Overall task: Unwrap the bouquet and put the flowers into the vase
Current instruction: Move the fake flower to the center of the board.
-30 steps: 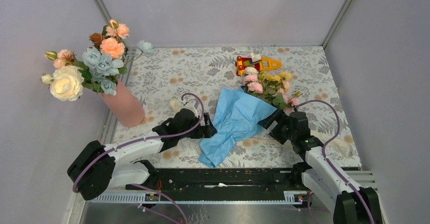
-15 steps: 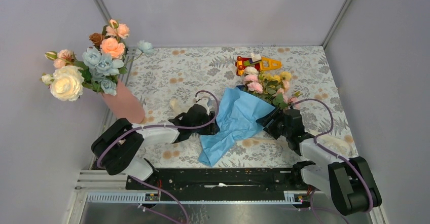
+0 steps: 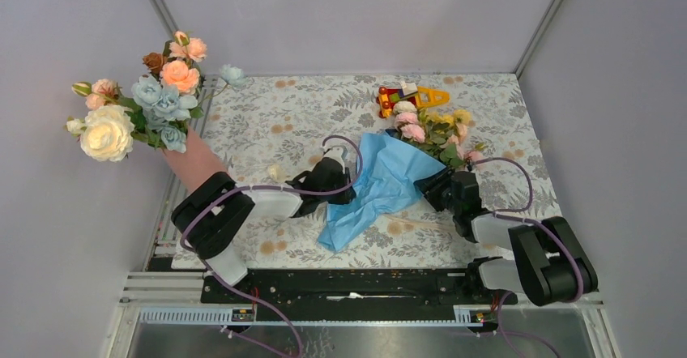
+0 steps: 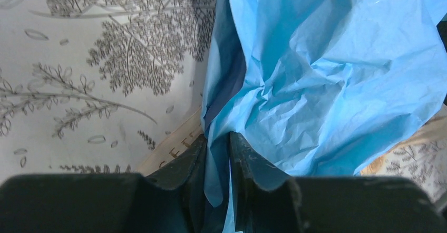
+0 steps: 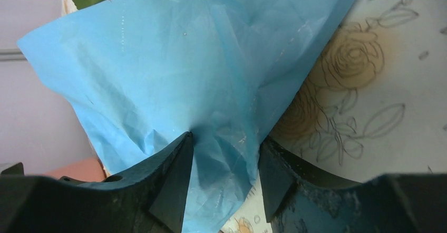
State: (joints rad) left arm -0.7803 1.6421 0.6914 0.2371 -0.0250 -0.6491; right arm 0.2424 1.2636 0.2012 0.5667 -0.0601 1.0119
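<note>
The bouquet lies mid-table, with crinkled blue paper (image 3: 385, 184) and small pink, yellow and cream flowers (image 3: 429, 127) spilling out at its far right end. My left gripper (image 3: 350, 189) is at the paper's left edge. In the left wrist view its jaws (image 4: 217, 137) stand almost together with a fold of the blue paper (image 4: 327, 69) pinched between them. My right gripper (image 3: 428, 189) is at the paper's right edge. Its jaws (image 5: 225, 141) stand apart on either side of a bulge of paper (image 5: 184, 59), and both fingertips touch it. The salmon-pink vase (image 3: 193, 164) stands at the left, partly behind my left arm.
Large peach, dusty-blue and cream blooms (image 3: 138, 107) fill the vase. A red-and-yellow toy (image 3: 409, 99) lies just beyond the flowers. A cream ribbon (image 4: 176, 147) lies on the floral tablecloth (image 3: 283, 115) beside my left fingers. Grey walls enclose the table.
Both arms have reached in to the blue paper. The left jaws went from wide apart to nearly together on a fold, and the right jaws narrowed around the paper. The bouquet shifted slightly away.
</note>
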